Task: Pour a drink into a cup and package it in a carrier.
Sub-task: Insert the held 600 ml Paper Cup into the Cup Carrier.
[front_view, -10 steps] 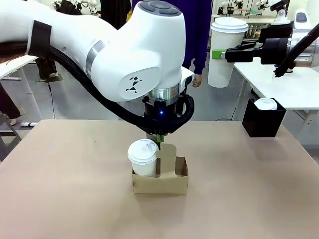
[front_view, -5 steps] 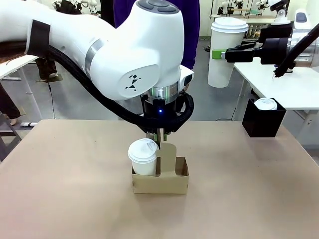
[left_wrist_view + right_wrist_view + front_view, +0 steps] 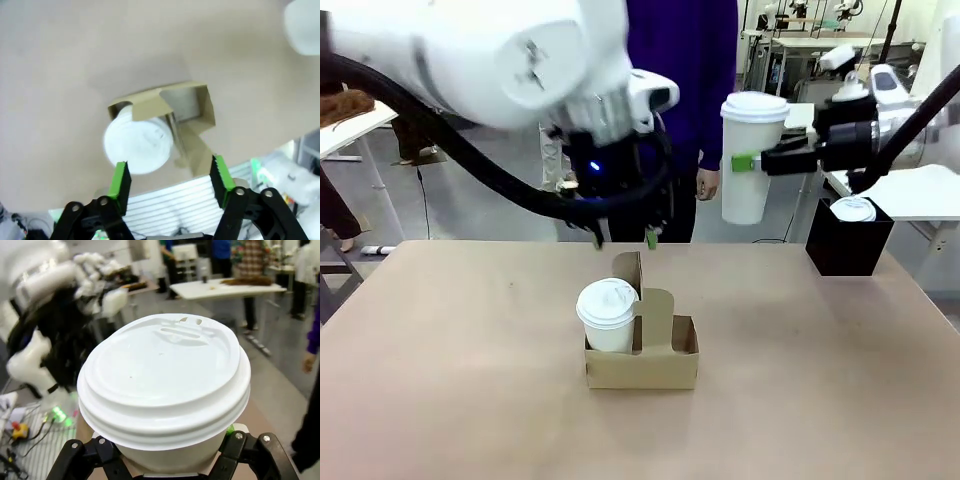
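One cup [image 3: 608, 315] sits in the carrier [image 3: 665, 365] on the counter [image 3: 470, 400], and our left pincer [image 3: 624, 240] hangs spread above it. Our right pincer [image 3: 744, 162] pinches a second cup [image 3: 750, 120] aloft. Next, we judge, it goes into the empty well.

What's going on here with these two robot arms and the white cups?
One lidded white cup already sits in a well of the cardboard carrier on the table. The left arm's fingers hang open above it, holding nothing. The right arm's fingers grip a second lidded cup in the air off to the side; the carrier's other well looks free. A person stands across the table.
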`<state>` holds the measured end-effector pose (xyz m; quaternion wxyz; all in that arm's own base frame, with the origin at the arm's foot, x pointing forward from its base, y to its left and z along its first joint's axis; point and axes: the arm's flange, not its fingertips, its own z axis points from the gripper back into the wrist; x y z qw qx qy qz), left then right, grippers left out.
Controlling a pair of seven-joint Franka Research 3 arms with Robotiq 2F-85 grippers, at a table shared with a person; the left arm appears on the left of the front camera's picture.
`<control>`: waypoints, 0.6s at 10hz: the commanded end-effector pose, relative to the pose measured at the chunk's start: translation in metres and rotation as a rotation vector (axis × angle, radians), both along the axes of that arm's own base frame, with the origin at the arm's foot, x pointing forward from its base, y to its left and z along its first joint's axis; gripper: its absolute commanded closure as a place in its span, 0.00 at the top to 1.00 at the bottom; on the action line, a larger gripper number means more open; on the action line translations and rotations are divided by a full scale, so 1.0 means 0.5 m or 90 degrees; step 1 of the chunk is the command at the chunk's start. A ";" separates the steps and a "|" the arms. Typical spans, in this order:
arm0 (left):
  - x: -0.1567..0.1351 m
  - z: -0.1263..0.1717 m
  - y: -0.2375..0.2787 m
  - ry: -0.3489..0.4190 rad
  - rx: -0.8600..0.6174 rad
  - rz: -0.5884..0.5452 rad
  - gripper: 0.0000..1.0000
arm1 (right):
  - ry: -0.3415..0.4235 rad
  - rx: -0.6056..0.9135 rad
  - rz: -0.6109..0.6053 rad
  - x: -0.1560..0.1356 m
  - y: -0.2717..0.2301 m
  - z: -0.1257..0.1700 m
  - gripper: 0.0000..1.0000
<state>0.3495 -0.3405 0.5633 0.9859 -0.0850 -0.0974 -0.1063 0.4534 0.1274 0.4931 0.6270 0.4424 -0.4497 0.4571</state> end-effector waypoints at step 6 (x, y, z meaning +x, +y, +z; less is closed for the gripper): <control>-0.004 0.014 0.337 -0.047 -0.042 -0.226 1.00 | -0.031 0.036 0.140 0.010 0.062 -0.169 0.81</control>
